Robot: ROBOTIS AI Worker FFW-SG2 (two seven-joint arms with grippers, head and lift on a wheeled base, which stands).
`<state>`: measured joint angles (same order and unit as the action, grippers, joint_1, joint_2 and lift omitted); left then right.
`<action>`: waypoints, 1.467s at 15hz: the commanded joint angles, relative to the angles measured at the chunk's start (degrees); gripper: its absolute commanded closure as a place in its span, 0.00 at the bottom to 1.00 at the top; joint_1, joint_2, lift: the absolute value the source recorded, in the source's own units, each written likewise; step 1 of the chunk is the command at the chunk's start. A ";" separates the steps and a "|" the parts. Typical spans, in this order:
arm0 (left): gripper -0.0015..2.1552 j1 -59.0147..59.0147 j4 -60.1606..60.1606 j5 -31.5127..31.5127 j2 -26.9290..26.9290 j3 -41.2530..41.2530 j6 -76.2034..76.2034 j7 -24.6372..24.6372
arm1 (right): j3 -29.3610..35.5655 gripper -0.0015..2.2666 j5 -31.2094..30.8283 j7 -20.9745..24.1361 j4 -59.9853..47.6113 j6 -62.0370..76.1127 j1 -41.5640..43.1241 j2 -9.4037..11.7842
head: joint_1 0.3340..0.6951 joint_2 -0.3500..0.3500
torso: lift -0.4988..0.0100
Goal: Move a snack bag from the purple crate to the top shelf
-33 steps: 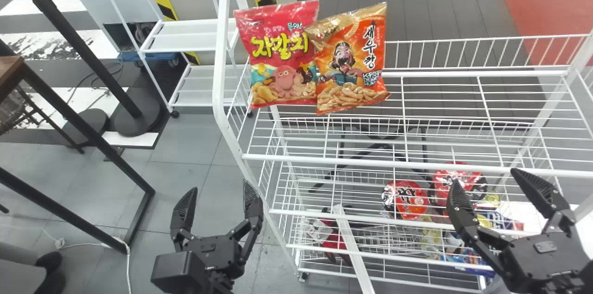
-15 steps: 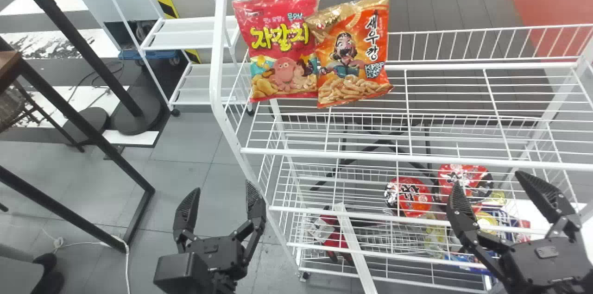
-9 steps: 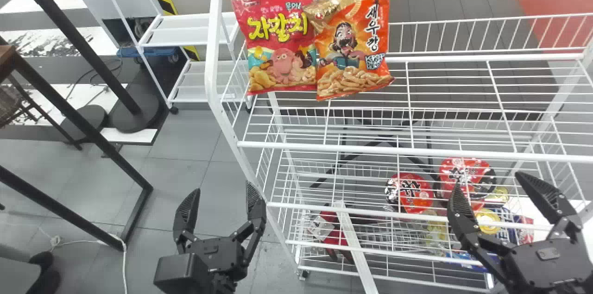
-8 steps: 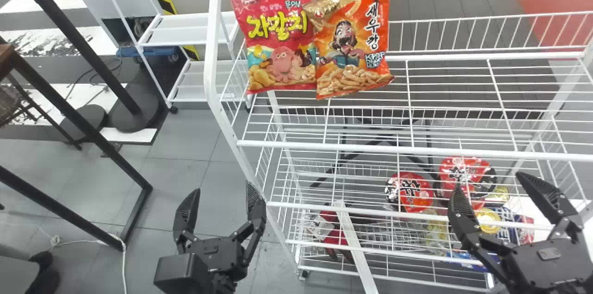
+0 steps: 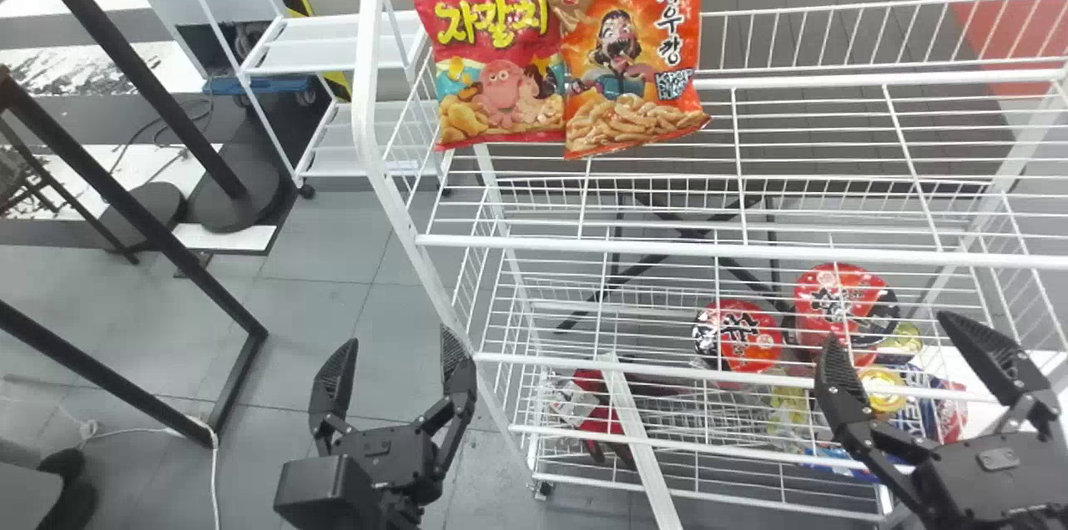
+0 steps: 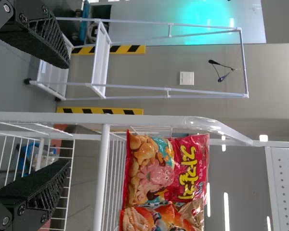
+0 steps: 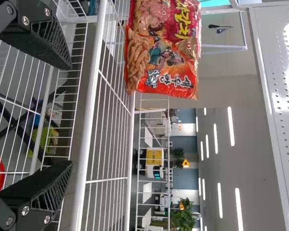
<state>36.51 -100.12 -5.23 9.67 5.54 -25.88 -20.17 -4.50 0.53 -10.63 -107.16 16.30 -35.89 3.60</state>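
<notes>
Snack bag, the red one, stands near the left edge of the top shelf, and the orange bag stands on its right, their edges overlapping. The head view takes in two noodle cups on a lower level; the left wrist view, a white wall plate; the right wrist view, a green plant and a yellow machine beyond the rack. The left gripper has its jaws spread and holds nothing, beside the rack's left post, well apart from both bags, which lie ahead and to its right. The right gripper, also spread and holding nothing, is at the rack's front, the bags ahead and to its left.
</notes>
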 commanded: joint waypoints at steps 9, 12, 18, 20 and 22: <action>0.06 -0.13 0.81 -0.13 -0.52 0.00 -0.18 -0.05 | 0.11 0.05 0.35 0.00 0.64 -0.27 0.12 0.35 | 1.00 0.79 | 0.72; 0.06 0.14 0.81 -0.13 -0.79 -0.09 -0.70 -0.23 | -0.16 0.05 0.44 0.09 1.08 -0.09 0.20 0.88 | 1.00 0.79 | 0.70; 0.06 0.31 0.81 -0.04 -0.88 0.35 -1.06 -0.75 | -0.16 0.05 0.44 0.09 1.25 0.09 0.12 1.32 | 1.00 0.79 | 0.65; 0.06 0.31 0.98 -0.04 -0.88 0.35 -1.58 -0.75 | 0.02 0.05 0.44 0.09 1.34 0.09 0.12 1.41 | 1.00 0.79 | 0.64; 0.06 0.31 1.07 -0.04 -0.88 0.35 -1.58 -0.75 | 0.02 0.05 0.44 0.09 1.43 0.26 0.03 1.41 | 1.00 0.78 | 0.62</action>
<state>36.83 -99.11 -5.27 8.78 5.89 -27.39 -20.92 -4.51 0.97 -10.56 -105.81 16.50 -35.81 5.00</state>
